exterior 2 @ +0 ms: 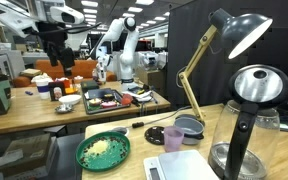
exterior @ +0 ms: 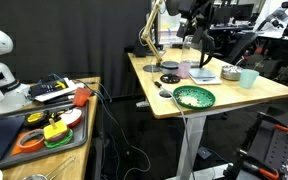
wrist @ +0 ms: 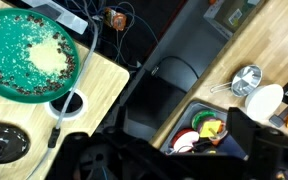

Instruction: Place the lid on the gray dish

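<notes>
The lid (exterior: 170, 78) is a dark flat disc lying on the wooden table just behind the green bowl. It also shows at the lower left of the wrist view (wrist: 4, 141), with a paler centre. The gray dish (exterior: 170, 67) sits just beyond the lid and also shows in an exterior view (exterior 2: 189, 128) by the lamp's foot. The dish is out of the wrist view. My gripper (exterior: 198, 38) hangs high above the table's front edge. In the wrist view its dark fingers (wrist: 169, 150) are spread wide with nothing between them.
A large green bowl (exterior: 194, 96) of pale crumbs stands near the table's front edge. A small cup (wrist: 69, 103) stands further back beside the gray dish. A teal cup (exterior: 248, 77) and a silvery tray (exterior: 231, 72) stand further along. A lamp (exterior 2: 199, 70), a kettle (exterior 2: 246, 125) and a neighbouring table with toys (exterior: 44, 125) are nearby.
</notes>
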